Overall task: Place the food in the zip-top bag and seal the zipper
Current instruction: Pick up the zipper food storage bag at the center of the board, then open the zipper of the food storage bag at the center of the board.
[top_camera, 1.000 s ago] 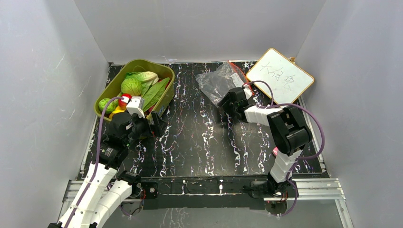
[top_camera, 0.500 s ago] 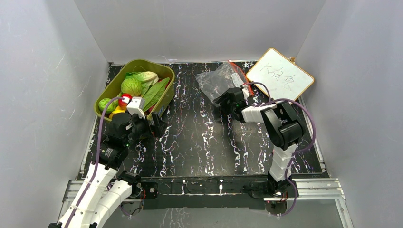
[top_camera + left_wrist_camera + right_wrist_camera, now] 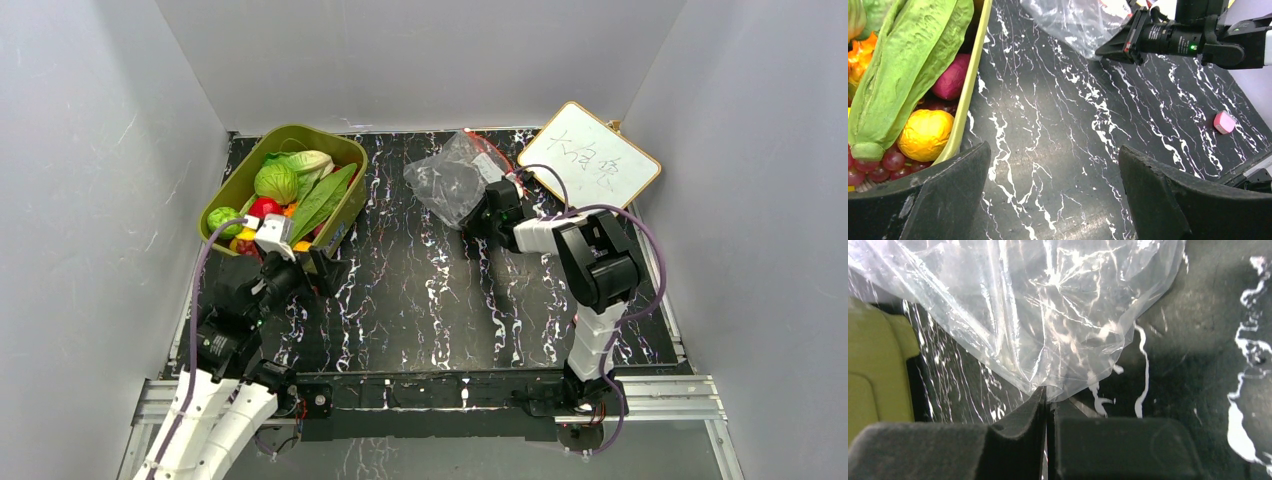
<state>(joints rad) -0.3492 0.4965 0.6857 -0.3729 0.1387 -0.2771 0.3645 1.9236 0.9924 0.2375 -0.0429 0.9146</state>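
On my feed the zip-top bag (image 3: 448, 182) lies on the black marbled counter (image 3: 420, 290) at the far side, a little right of centre and just left of the white board (image 3: 590, 162). It is clear, crinkled film that catches the light in bright creases, and it looks flat. The red-orange zipper (image 3: 488, 150) runs along its far right edge.

My right fingers (image 3: 1018, 430) are pressed fully together on the bag's near edge, with a fold of film pinched at the tips.

The food sits heaped in the olive-green tub (image 3: 969, 95) at the far left. I can see a pale green cabbage (image 3: 275, 183), a long green leaf (image 3: 325, 198), a red round fruit (image 3: 263, 206), a yellow piece (image 3: 925, 134) and dark red grapes (image 3: 878, 162).

My left fingers (image 3: 943, 200) are spread as wide as they go, hold nothing, and hang over the bare counter just beside the tub's near right wall. A small pink block (image 3: 1224, 122) lies on the counter, well apart from the bag.
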